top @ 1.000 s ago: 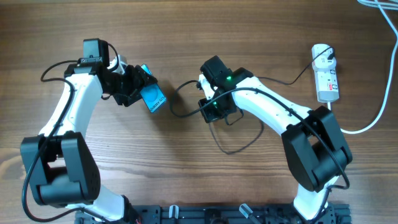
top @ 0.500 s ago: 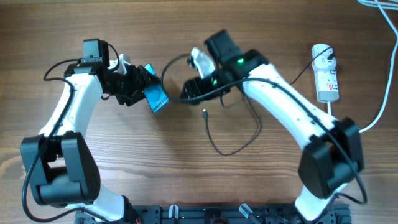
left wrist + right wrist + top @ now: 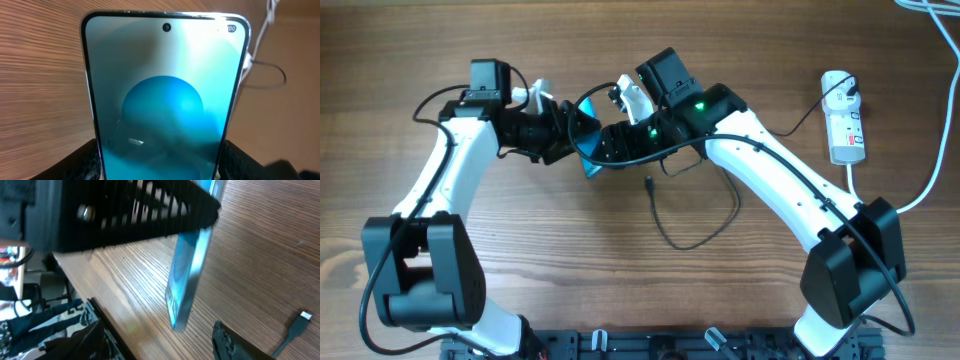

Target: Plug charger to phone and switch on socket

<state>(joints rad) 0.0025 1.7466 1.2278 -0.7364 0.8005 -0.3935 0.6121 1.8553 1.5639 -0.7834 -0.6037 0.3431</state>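
Teal-screened phone point(image 3: 162, 100) sits clamped across its width in the left gripper point(image 3: 566, 136), over the table point(image 3: 520, 260). Right gripper point(image 3: 160, 337) is spread wide, empty, just beside the phone. Charger point(image 3: 695, 236) tip lies loose on the table. Socket point(image 3: 844, 125) is well apart, far right.

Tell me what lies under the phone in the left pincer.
Only bare wooden table shows beneath the phone; the charger's connector tip lies off to one side. The left pincer covers the phone's gripped end.
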